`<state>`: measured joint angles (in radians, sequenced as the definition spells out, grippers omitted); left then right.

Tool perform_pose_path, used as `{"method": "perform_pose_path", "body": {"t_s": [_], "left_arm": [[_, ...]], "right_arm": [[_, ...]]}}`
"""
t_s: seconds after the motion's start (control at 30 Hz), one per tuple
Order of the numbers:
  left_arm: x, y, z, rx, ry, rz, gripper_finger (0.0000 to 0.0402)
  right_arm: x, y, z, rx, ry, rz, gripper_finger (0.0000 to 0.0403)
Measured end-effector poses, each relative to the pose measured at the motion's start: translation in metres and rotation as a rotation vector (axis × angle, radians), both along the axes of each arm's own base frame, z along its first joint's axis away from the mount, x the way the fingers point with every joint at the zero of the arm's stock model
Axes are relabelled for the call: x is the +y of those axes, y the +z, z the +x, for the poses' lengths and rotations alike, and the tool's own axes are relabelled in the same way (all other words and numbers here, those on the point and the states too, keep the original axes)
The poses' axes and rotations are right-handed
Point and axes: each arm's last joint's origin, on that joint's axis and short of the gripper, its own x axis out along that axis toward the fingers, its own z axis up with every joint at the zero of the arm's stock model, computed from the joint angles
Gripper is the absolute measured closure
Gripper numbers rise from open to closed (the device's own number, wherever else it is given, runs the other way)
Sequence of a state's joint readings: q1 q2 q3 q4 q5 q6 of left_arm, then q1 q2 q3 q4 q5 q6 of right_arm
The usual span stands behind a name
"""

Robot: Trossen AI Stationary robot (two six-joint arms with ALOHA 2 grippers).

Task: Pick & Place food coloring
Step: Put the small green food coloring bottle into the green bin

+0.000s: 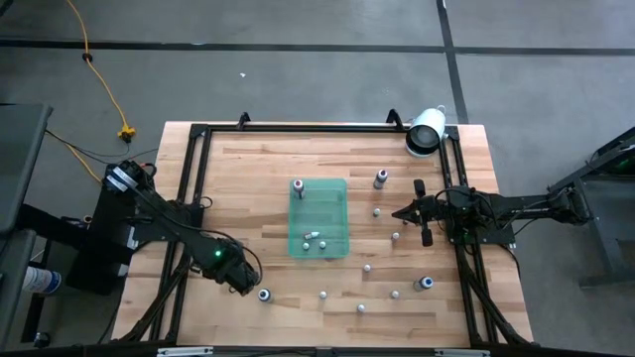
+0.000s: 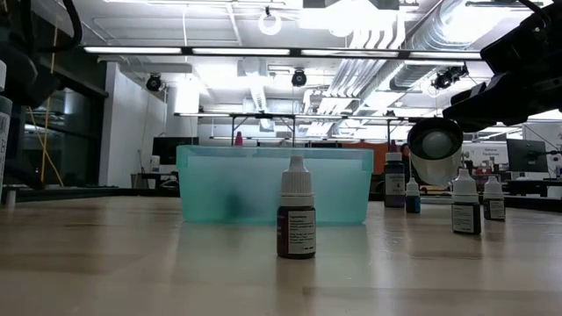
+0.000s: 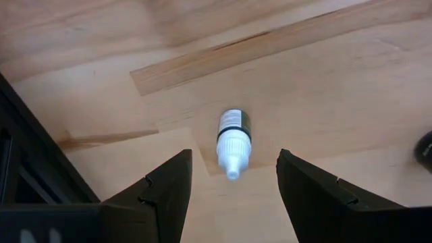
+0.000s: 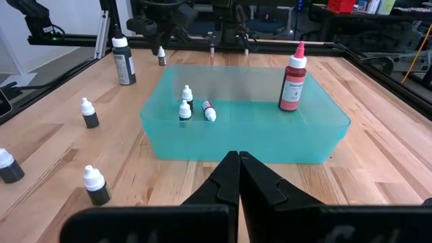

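Small food coloring bottles stand scattered on the wooden table. One with a white cap (image 3: 233, 138) (image 1: 264, 295) stands upright on its base near the front left. My left gripper (image 3: 234, 162) (image 1: 246, 279) hangs above it, pointing down and open, one finger on either side and clear of it. A translucent green tray (image 1: 337, 190) (image 4: 317, 138) sits mid-table with a red bottle (image 4: 293, 79) upright in it and a few tiny bottles (image 4: 186, 104). My right gripper (image 4: 238, 177) (image 1: 401, 211) waits shut, right of the tray.
Loose bottles (image 1: 425, 284) (image 1: 380, 178) (image 4: 122, 61) dot the table right of and in front of the tray. A large white cylinder (image 1: 426, 131) lies at the far right corner. A black frame (image 1: 189, 178) runs along the table's edges. One bottle (image 2: 297, 221) stands before the tray in the low view.
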<state>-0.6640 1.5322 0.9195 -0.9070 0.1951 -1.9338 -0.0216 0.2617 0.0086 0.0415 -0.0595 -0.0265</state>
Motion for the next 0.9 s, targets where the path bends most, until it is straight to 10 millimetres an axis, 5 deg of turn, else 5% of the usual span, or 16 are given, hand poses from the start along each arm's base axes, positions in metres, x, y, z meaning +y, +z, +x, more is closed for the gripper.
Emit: {"method": "perform_pose_path", "body": {"t_s": [0.53, 0.9], "left_arm": [[-0.0012, 0.0001, -0.0009, -0.011, -0.053, -0.002, 0.0278], [-0.0029, -0.0061, 0.0016, -0.004, -0.077, 0.012, 0.0284]], "right_arm": [[0.0000, 0.0000, 0.0000, 0.000, 0.000, 0.000, 0.0402], [0.0000, 0.0000, 0.0000, 0.000, 0.000, 0.000, 0.0402]]}}
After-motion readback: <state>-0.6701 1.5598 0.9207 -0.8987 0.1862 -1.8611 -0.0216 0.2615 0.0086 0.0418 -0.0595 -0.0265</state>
